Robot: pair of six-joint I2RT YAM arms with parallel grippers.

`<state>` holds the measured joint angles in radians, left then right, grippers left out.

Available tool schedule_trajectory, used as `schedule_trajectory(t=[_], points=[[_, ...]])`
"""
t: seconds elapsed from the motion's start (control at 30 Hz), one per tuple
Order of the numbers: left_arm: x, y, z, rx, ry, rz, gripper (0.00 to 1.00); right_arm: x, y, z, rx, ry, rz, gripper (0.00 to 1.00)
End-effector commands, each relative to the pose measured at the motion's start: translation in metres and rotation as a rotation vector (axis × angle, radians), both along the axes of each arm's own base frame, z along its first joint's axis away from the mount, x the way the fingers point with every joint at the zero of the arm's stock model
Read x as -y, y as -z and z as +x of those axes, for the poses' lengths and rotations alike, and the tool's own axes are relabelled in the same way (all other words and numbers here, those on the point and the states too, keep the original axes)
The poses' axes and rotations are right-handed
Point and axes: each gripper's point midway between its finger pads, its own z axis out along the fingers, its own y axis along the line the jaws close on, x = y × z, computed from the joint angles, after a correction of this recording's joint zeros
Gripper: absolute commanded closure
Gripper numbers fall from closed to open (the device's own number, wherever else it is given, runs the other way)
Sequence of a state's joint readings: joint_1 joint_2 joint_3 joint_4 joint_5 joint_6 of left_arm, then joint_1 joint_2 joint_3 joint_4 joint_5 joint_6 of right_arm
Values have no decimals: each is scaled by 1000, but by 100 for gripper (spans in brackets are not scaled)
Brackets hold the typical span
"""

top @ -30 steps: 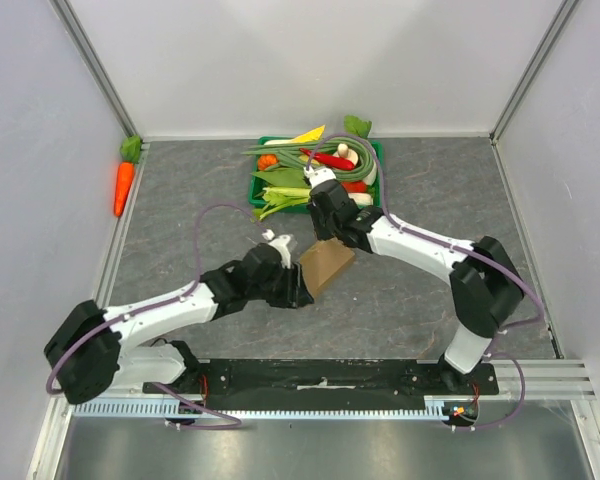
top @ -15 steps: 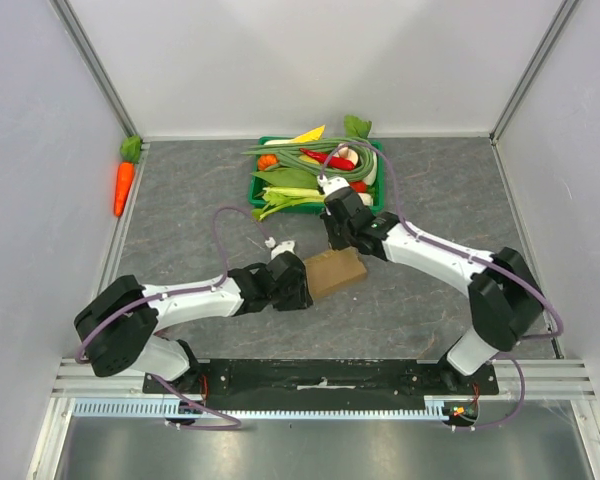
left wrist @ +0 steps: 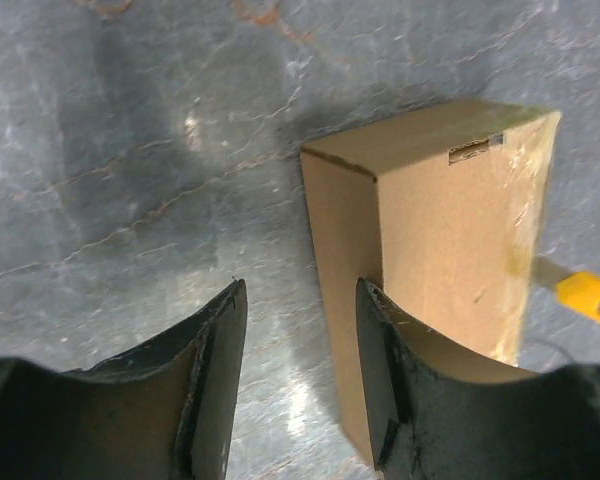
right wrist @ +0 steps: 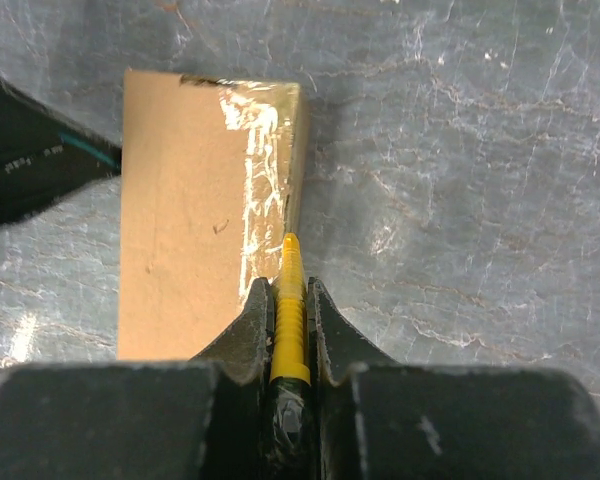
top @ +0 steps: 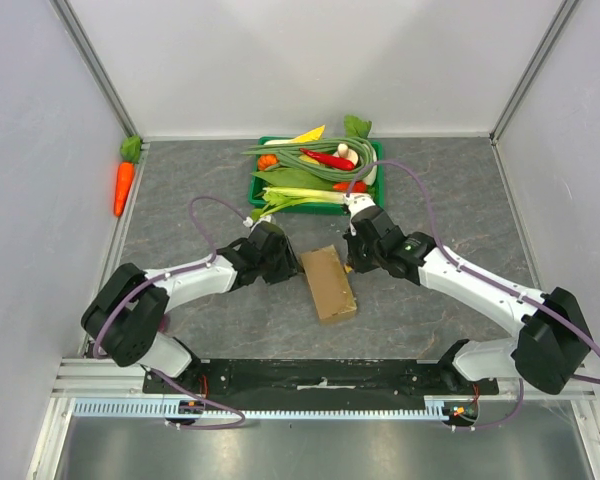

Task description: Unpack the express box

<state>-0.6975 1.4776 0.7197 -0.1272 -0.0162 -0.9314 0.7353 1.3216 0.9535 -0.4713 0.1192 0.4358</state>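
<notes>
Express box (top: 329, 283) looks light, stiff: brace its left wall, your left gripper (left wrist: 300, 300) parted; right gripper (right wrist: 288, 290) clamps yellow cutter (right wrist: 290, 262)

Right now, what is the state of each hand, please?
Left hand: open, holding nothing, beside the express box.
Right hand: closed on a yellow tool.

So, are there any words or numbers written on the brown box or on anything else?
None can be read.
The express box is plain brown cardboard with no print.
The yellow tool in the right gripper shows no writing.
Nothing else in these views carries a readable label or number.
</notes>
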Motion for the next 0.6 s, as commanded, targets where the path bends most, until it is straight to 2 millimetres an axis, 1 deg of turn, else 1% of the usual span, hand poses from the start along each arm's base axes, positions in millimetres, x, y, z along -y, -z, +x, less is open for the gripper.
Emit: schedule_trajectory(t=[0.0,0.07,0.13,0.2,0.23,0.27,0.37,0.4,0.43,0.53,0.57], points=[[28,-38,25,89,53,-112,44,5,-2,-4,-10,34,13,100],[27,-42,21,87,50,-131,42,6,-6,-2,-2,62,24,100],[24,-47,13,86,50,-158,39,8,-10,2,14,89,23,100],[26,-52,6,86,55,-204,36,8,-11,5,17,106,25,100],[24,-51,0,83,58,-218,35,8,-11,5,16,110,23,100],[26,-54,-2,91,65,-244,34,7,-11,5,13,113,30,100],[34,-52,-10,79,117,-297,32,5,-9,4,1,109,34,100],[35,-49,-10,72,119,-296,32,5,-8,4,-3,109,36,100],[35,-40,-10,51,113,-279,32,3,-7,3,-8,103,37,100],[38,-32,-10,23,117,-277,40,2,-7,2,-12,95,40,100],[41,-25,-12,-1,132,-282,49,1,-7,1,-17,90,46,100]])
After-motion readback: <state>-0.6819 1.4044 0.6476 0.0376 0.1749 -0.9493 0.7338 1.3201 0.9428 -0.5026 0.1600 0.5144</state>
